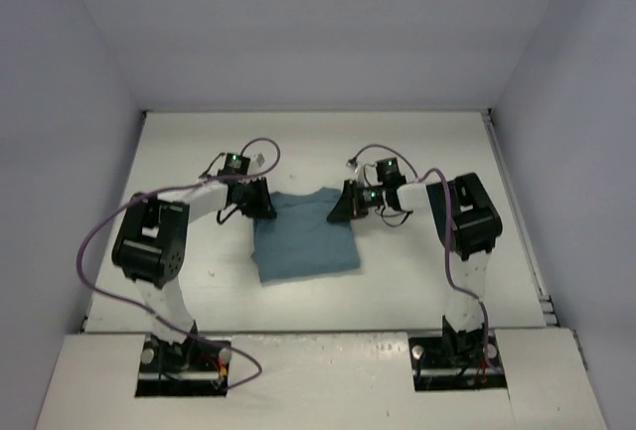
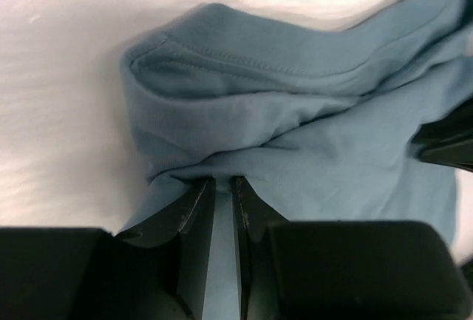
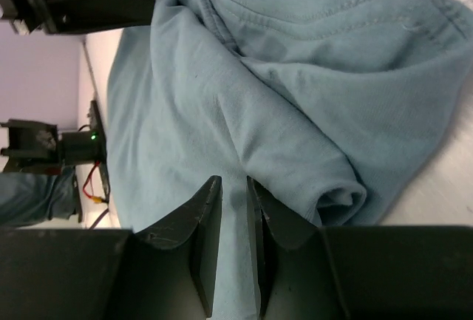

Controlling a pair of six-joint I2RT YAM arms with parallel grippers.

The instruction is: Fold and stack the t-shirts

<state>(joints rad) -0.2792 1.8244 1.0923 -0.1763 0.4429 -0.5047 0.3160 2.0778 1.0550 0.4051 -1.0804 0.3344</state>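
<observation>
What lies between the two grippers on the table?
The t-shirt: its far edge spans from the left gripper to the right gripper, as the top external view shows.

Bends left arm [image 1: 149,241] and right arm [image 1: 472,216] at raised elbows, wrists turned inward to face each other. Holds left pincer [image 2: 224,181] low, jaws nearly together, pinching a fold of t-shirt [image 1: 303,241]. Clamps right pincer [image 3: 233,183] likewise on the opposite corner.

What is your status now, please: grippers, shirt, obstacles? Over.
Left gripper shut on t-shirt, far left corner. Right gripper shut on its far right corner. Shirt rests on table. No obstacle seen.
</observation>
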